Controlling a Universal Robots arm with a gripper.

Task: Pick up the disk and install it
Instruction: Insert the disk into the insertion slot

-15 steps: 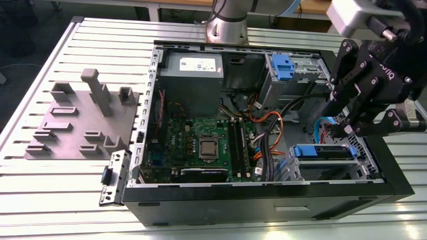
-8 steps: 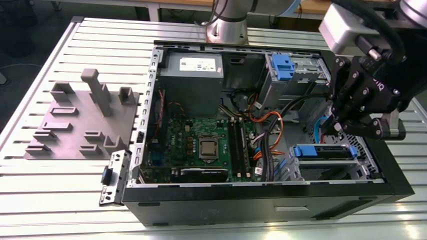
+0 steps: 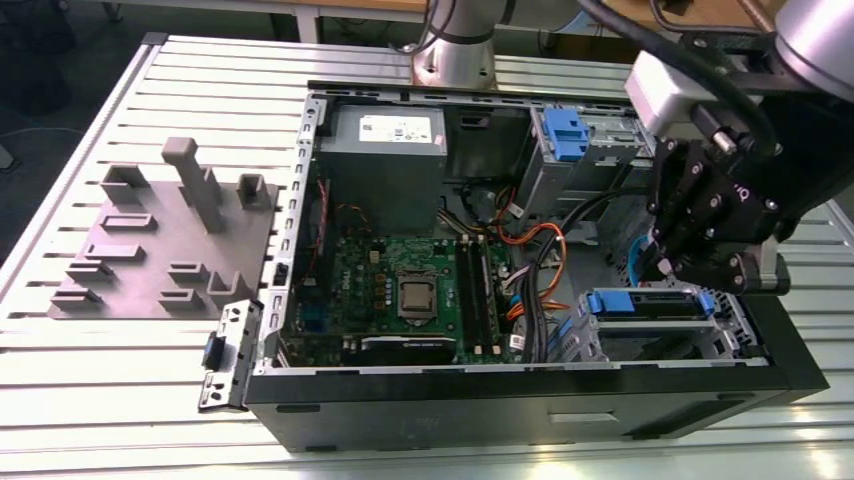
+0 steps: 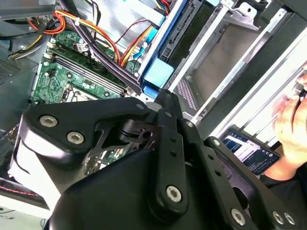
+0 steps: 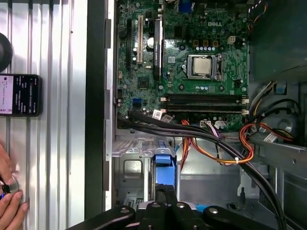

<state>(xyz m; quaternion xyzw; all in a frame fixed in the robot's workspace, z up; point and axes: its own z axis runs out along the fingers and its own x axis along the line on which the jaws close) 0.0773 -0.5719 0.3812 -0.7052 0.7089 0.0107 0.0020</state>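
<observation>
The disk (image 3: 650, 304), edged by its blue frame, lies in the drive cage at the exterior view's right of the open computer case (image 3: 534, 400). My gripper (image 3: 663, 268) hangs right above it, its black fingers drawn together with nothing between them. In both wrist views the fingertips (image 5: 165, 192) meet just short of the disk's blue frame (image 5: 162, 165), whose blue tab (image 4: 157, 74) lies just beyond the closed tip (image 4: 163, 98).
A motherboard (image 3: 400, 290) and bundled cables (image 3: 534, 250) fill the case floor. A grey metal box (image 3: 384, 150) sits at the back, with a second blue-framed bay (image 3: 566, 135) nearby. A grey slotted tray (image 3: 160, 250) stands outside. A person's hand (image 5: 9, 203) and a phone (image 5: 19, 95) rest beside the case.
</observation>
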